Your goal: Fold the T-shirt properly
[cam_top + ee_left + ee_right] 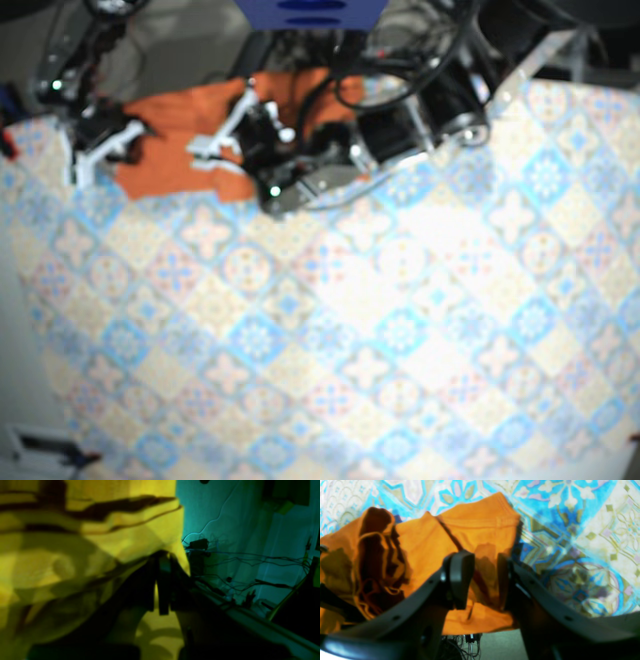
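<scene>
Sitting at the table's (400,330) far edge, the orange shirt (170,165) is folded into a long strip. Left gripper (161,556) looks clamped on a fold; right gripper (483,565) has its jaws parted over the cloth.

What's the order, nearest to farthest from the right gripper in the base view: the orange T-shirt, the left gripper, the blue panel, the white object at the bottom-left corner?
From the right gripper:
1. T-shirt, right beside it, top left.
2. left gripper, across the shirt.
3. blue panel, top edge.
4. white object, bottom-left corner.
</scene>
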`<state>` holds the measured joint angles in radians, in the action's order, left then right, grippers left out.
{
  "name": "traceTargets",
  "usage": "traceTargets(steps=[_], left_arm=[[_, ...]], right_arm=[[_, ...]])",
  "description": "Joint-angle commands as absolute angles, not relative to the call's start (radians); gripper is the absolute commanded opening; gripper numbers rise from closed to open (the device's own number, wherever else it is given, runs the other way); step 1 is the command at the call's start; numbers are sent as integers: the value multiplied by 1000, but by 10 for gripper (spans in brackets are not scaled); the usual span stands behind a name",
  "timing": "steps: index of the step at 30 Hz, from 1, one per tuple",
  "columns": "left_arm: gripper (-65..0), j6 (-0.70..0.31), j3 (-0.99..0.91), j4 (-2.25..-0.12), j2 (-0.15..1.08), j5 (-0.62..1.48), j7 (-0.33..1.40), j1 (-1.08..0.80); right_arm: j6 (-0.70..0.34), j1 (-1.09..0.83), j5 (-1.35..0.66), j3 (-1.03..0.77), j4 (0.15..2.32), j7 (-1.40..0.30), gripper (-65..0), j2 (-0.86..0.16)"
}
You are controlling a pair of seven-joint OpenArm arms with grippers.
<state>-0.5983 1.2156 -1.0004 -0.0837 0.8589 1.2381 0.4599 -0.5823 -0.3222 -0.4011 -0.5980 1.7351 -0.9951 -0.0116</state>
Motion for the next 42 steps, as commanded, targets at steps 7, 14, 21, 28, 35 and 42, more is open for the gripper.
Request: traceTargets(steps=[7,14,21,28,35,42], left_arm=[[-650,-601,1073,-1148,-19,872,1237,486],[-515,-601,960,-1158,56,872,1239,486],[-401,-601,952,-1158,114,872,1234,483],[-360,-601,951,-1158,139,874,1231,479],[-360,-601,949,-1159,154,874,1230,476],[-360,-601,949,-1159,154,874,1230,476]], right_arm=[[-585,-320,-423,-607,1751,-984,-453,-22],[-507,-318,-470,-693,1751,-1032,-333,-13],[-513,-249,-714,-863,1630,-1190,-245,-27],[-513,-214,-1069,-892,1239,-1283,-245,-157],[-515,-217,-1139,-892,1102,-1307,-245,-205],[-515,-216,-1135,-891,1107,-1305,-245,-232]])
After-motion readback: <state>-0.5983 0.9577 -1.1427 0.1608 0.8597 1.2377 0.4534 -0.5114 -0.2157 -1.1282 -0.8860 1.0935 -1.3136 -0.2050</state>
